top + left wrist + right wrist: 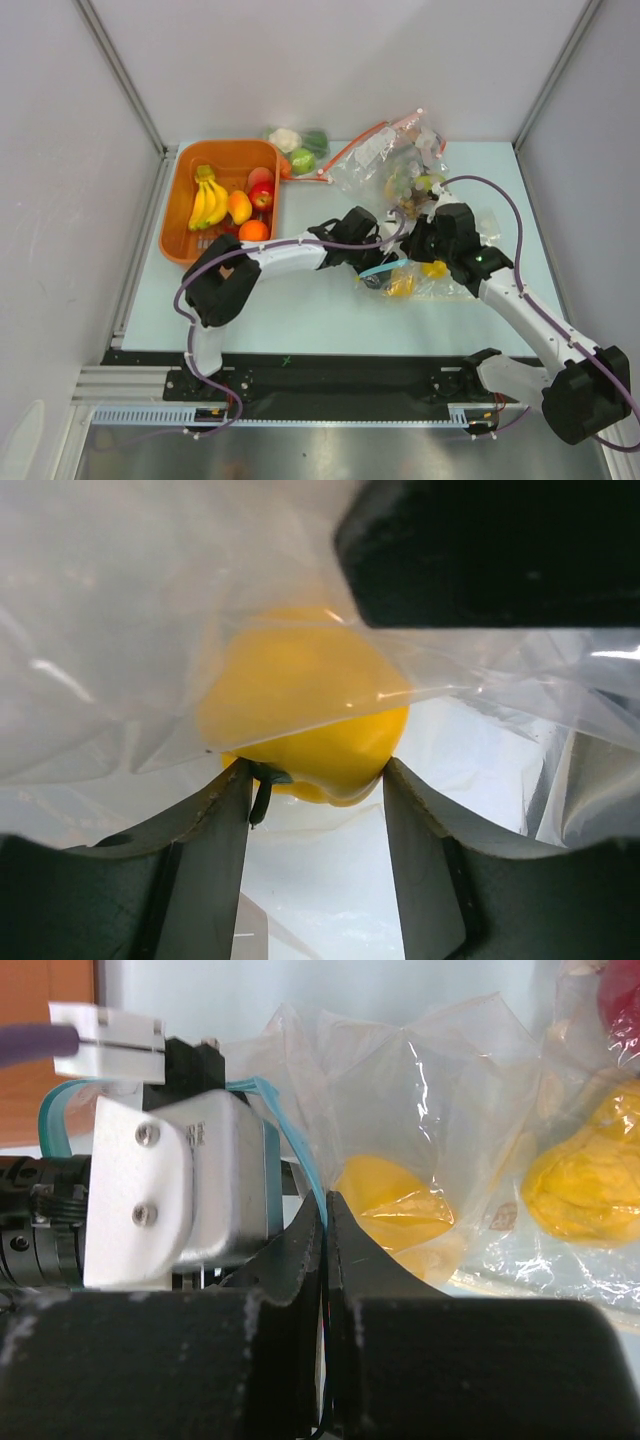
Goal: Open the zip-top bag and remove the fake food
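Reaching rightward from its base at the near edge, the left arm lies low over the pale table surface. Its elbow is folded near the base and its forearm runs to the table's middle. There its wrist meets the mouth of the clear, crinkly zip-top bag, which has a teal-blue zip strip. The left gripper stands partway apart. Its two dark fingers flank the lower half of a round yellow plastic fruit, with each tip at the fruit's edge. A layer of the bag's plastic veils the fruit's upper half. Whether the fingers clamp the fruit or only bracket it cannot be told. The right arm angles up and to the left from its base at the near-right corner, and its wrist faces the left wrist across the bag. The right gripper is clenched, its fingers pressed together on the bag's edge with the teal-blue zip strip running down between them. The zip-top bag lies on the table between the two wrists, with the yellow plastic fruit inside it near the mouth. A second clear bag holding yellow fruits lies just beside it on the right. An orange plastic basket containing bananas and other fruits sits well apart at the far left.
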